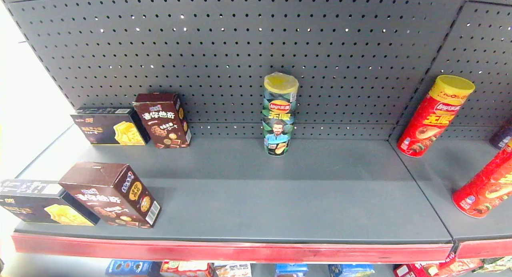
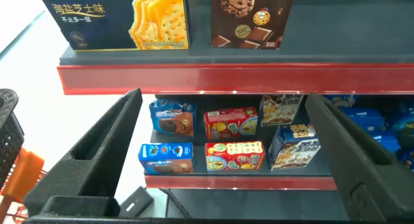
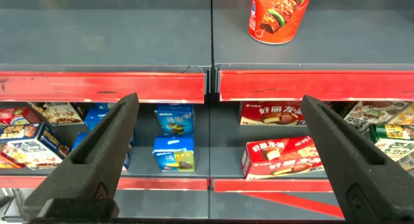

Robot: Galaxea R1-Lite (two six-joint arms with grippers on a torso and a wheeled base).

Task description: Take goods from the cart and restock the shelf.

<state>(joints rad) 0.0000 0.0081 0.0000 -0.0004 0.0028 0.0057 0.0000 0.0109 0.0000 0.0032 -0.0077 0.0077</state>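
**Both grippers open and empty, facing the shelf's front edge**

The shelf (image 1: 248, 197) holds a green chip can (image 1: 280, 115) standing upright at the middle of its back edge, against the pegboard wall (image 1: 240, 49). At the back left corner a dark cracker box (image 1: 109, 127) and a brown cookie box (image 1: 163, 120) stand side by side. A second cracker box (image 1: 40, 203) and a second cookie box (image 1: 112, 194) sit at the front left corner. On the adjoining section to the right, one red can (image 1: 436, 115) stands by the back edge and another (image 1: 484, 185) stands nearer the front.

The left gripper (image 2: 223, 100) has its fingers spread wide with nothing between them. It faces the red front edge below the front-left boxes, apart from them. The right gripper (image 3: 220, 102) is likewise spread and empty, facing the front edge where the two sections meet. Boxed goods (image 2: 231, 123) fill the lower shelf (image 2: 239, 180) beyond.
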